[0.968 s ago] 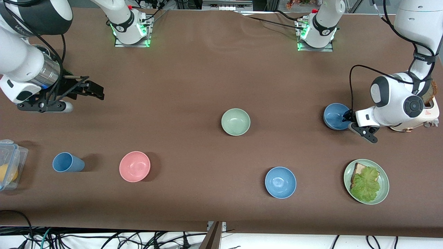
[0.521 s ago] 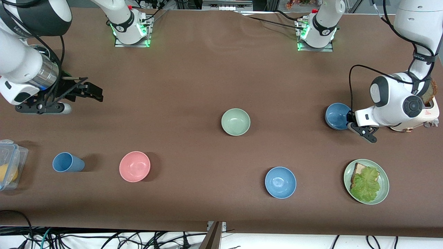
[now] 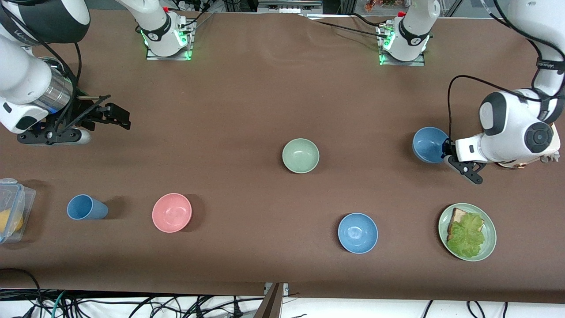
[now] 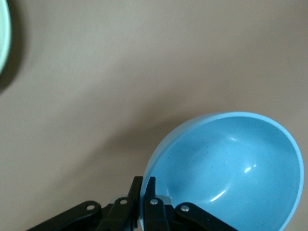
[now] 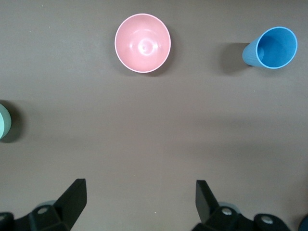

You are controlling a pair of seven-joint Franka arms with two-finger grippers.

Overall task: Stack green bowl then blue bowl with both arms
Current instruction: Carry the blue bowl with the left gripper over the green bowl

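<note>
Nearest the front camera, a brighter blue round bowl [image 3: 358, 232] sits on the brown table [image 3: 247, 97], with a flat green plate [image 3: 467, 232] carrying bread and lettuce beside it toward the left arm's end. In roughly the same row toward the right arm's end lie a small round pink bowl [image 3: 171, 212], a blue cup [image 3: 86, 207] and, at the table edge, a clear plastic container [image 3: 12, 210]. Farther from the camera, near the table's middle, the small round pale sage-green bowl [image 3: 300, 155] stands upright and alone, well apart from both grippers. Toward the left arm's end, at about the same depth, the small round steel-blue bowl [image 3: 429, 145] is held by the left gripper [image 3: 446, 150]: its black fingers [image 4: 146, 192] are clenched on the rim, one on each side of the bowl wall, as the left wrist view shows, and the bowl is tilted in the grasp. The right gripper [image 3: 115, 117] hangs over bare table near the right arm's end, its fingers [image 5: 72, 198] spread wide and released, grasping nothing; this arm waits.
</note>
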